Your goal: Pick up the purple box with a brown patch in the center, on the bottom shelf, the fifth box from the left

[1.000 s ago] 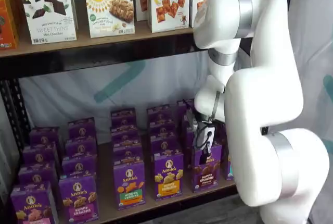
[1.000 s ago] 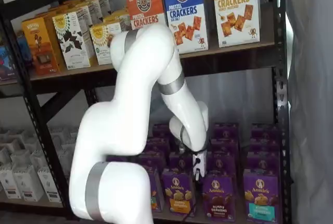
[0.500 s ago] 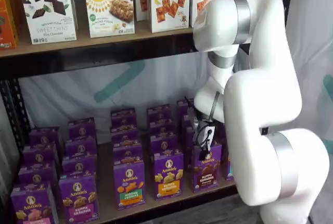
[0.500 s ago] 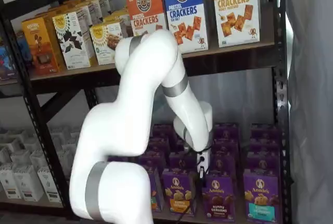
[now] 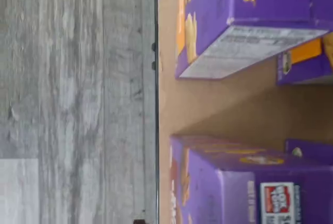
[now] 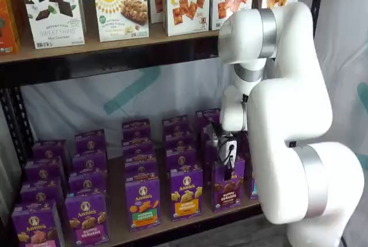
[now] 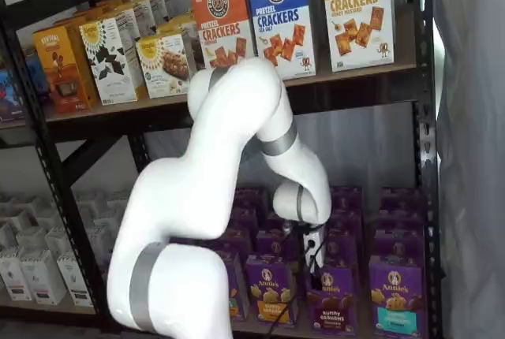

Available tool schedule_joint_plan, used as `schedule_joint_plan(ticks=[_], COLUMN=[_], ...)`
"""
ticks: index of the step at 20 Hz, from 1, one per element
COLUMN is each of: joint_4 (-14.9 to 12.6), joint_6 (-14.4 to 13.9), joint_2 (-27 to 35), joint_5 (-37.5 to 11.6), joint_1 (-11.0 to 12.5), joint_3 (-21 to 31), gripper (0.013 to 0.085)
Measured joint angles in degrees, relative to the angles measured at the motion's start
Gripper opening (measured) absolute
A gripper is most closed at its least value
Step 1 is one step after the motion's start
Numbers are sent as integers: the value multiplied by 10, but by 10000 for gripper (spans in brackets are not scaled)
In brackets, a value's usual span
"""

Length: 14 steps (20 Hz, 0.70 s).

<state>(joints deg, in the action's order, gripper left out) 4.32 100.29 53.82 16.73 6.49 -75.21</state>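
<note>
The purple box (image 6: 226, 185) stands upright at the front edge of the bottom shelf (image 6: 172, 224), in the lower centre-right of the frame in a shelf view. Its front shows dark brown crackers with a brown band below. In both shelf views it sits right by the gripper (image 6: 225, 156); the same box (image 7: 331, 299) appears low and right of centre. To its left stands a purple carton with yellow-orange crackers (image 6: 186, 192). To its right in a shelf view stands a purple carton with a teal band (image 7: 394, 296).

The gripper hangs from the white arm (image 6: 287, 115), its lower end down at the front of the purple box. Contact cannot be confirmed. The fingers are small and dark against the cartons, and no gap between them can be made out in either shelf view. By the recorded state the jaws stand wide, and no box is held between them.

The wrist view is turned on its side. It shows the tan board of the bottom shelf (image 5: 171, 109) with its black rail, grey flooring (image 5: 78, 78) beyond, and two purple cartons with a bare strip of board between them.

The upper shelf (image 6: 109, 57) carries cracker cartons (image 6: 187, 1).
</note>
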Motion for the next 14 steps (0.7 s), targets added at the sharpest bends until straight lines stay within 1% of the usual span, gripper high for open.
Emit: schedule_joint_plan(ticks=[1, 4, 8, 9, 10, 11, 12, 13, 14], joint_4=[-12, -13, -23, -26, -26, -23, -20, -18, -15], joint_6=[-10, -11, -19, -21, -21, -18, -16, -14, -11], joint_2=[6, 17, 26, 28, 28, 29, 29, 29, 29], joint_5=[4, 6, -3, -2, -1, -1, 0, 1, 2], joint_1=[1, 1, 2, 3, 3, 3, 3, 3, 3], joint_3=[-6, -18, -23, -24, -25, -25, -26, -26, -26], gripper=[850, 850, 850, 810, 810, 770, 770, 730, 730])
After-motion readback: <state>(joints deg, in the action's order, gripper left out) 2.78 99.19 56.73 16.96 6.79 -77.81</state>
